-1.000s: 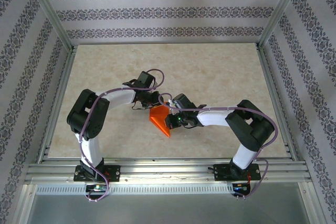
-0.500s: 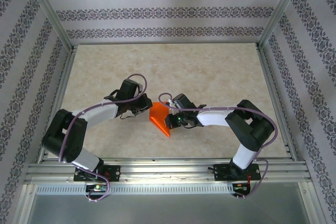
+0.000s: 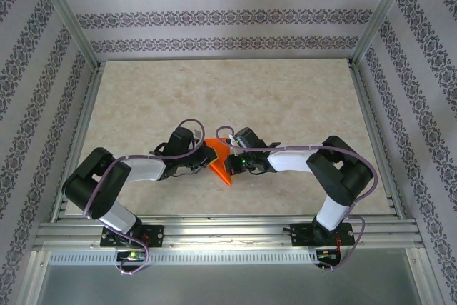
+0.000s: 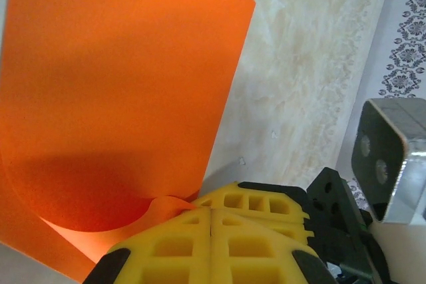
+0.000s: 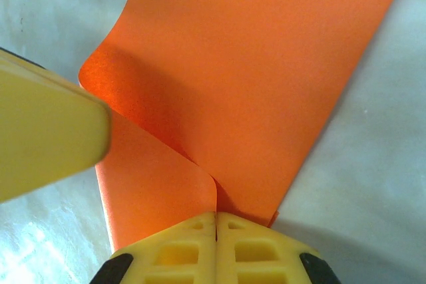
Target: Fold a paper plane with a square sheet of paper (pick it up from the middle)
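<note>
From above, the square sheet of paper (image 3: pixel 220 162) stood bent on the near middle of the table (image 3: pixel 285 98), between the left gripper (image 3: pixel 205 162) and the right gripper (image 3: pixel 230 161); the fingertips were hard to see. In the left wrist view, the left jaws were pressed together and the paper curled against their tips; whether they pinched it was unclear. In the right wrist view, the right jaws were clamped on a fold of the sheet, whose far part was cut off.

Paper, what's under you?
The beige table is under the paper. Table shows all around it, but the patch right beneath is covered, so anything there cannot be seen.
</note>
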Robot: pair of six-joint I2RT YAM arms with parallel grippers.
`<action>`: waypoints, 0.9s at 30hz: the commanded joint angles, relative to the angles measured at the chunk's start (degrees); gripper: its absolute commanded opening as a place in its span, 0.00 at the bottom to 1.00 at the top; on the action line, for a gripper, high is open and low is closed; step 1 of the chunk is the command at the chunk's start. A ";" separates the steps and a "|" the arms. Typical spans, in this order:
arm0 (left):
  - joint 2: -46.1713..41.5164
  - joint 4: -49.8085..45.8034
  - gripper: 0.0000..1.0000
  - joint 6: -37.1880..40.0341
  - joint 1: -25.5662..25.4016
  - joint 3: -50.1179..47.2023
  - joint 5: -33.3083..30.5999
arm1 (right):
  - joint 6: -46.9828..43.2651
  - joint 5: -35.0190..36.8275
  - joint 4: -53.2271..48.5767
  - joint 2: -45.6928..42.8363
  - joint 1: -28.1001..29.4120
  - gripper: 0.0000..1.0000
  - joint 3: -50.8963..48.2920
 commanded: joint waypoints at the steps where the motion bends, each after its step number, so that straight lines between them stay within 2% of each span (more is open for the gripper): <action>1: 0.01 3.35 0.00 -1.99 -0.82 -1.25 -1.85 | 0.25 2.84 -2.03 0.75 0.22 0.00 -0.28; 9: -2.57 -2.98 0.00 1.14 -1.45 -1.47 -2.08 | 0.39 2.79 -2.36 0.84 0.22 0.00 -0.02; 27: 2.18 1.72 0.00 0.29 -1.71 -3.08 -1.46 | 0.59 2.66 -2.21 0.92 0.22 0.00 -0.55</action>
